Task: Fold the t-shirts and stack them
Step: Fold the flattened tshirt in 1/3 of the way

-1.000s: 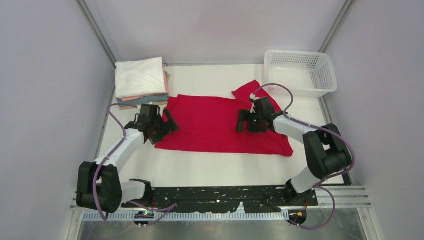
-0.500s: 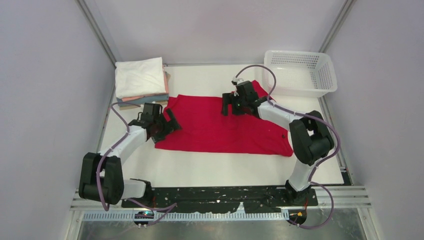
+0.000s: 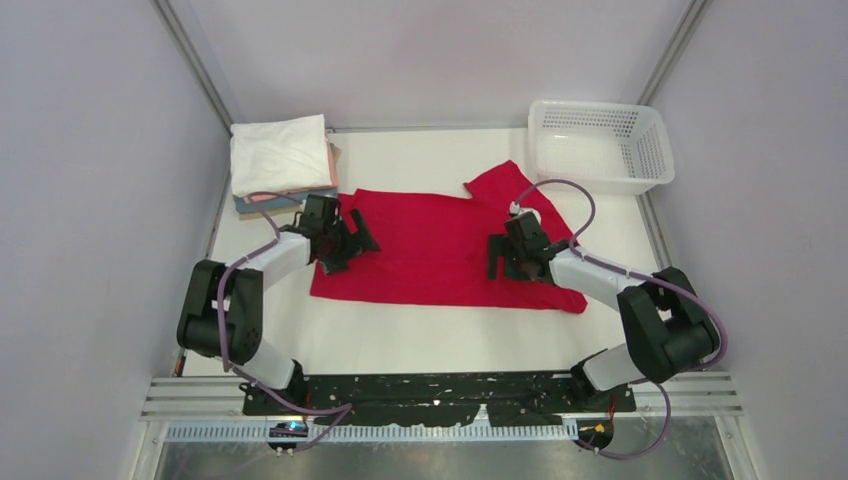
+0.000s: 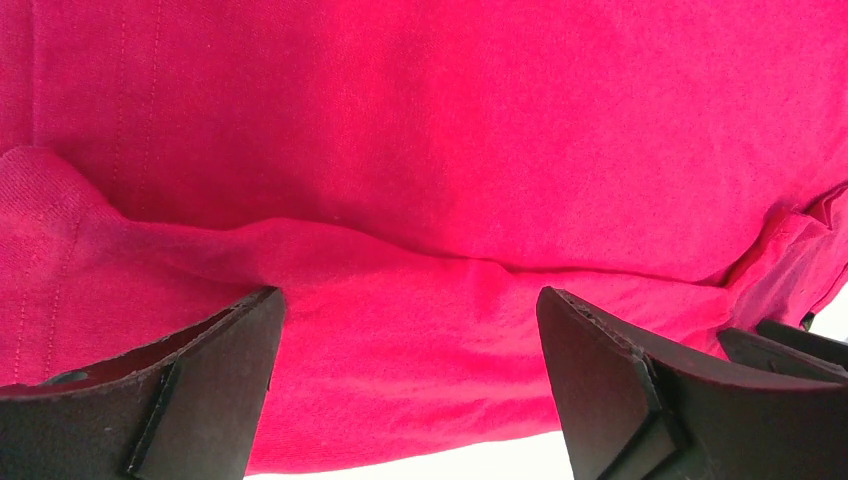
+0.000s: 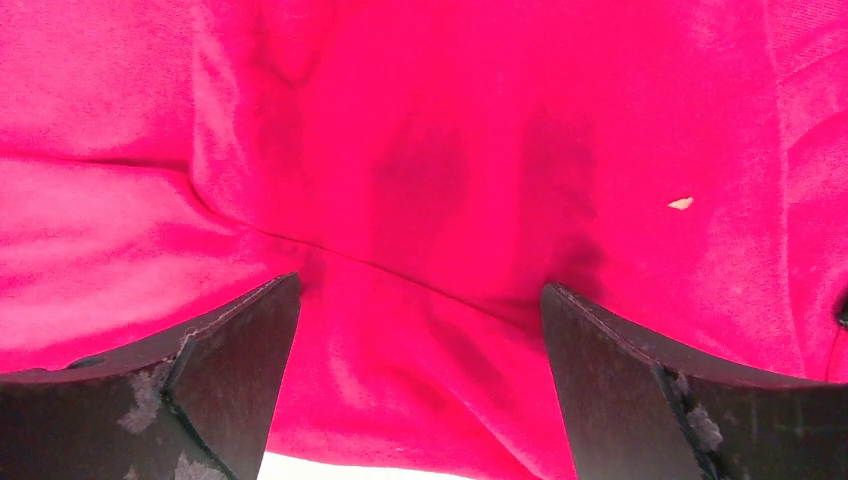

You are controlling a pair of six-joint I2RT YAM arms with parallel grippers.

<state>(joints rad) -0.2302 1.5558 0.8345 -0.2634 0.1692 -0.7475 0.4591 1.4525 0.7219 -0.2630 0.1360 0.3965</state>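
Observation:
A bright red t-shirt (image 3: 430,245) lies spread across the middle of the white table, one sleeve sticking out at the far right. My left gripper (image 3: 352,243) is open, low over the shirt's left part; its view (image 4: 405,300) shows red cloth between the spread fingers (image 4: 215,340). My right gripper (image 3: 508,262) is open, low over the shirt's right part; its view (image 5: 420,290) is filled with red cloth. A stack of folded t-shirts (image 3: 280,160), white on top with salmon pink, teal blue and tan edges below, sits at the far left.
A white plastic mesh basket (image 3: 600,145) stands at the far right corner. The enclosure's walls and metal posts stand close on both sides. Bare white table (image 3: 430,325) lies in front of the shirt.
My right gripper has come back from the far sleeve to the shirt's right part. My left gripper has moved farther and right, in from the shirt's left edge.

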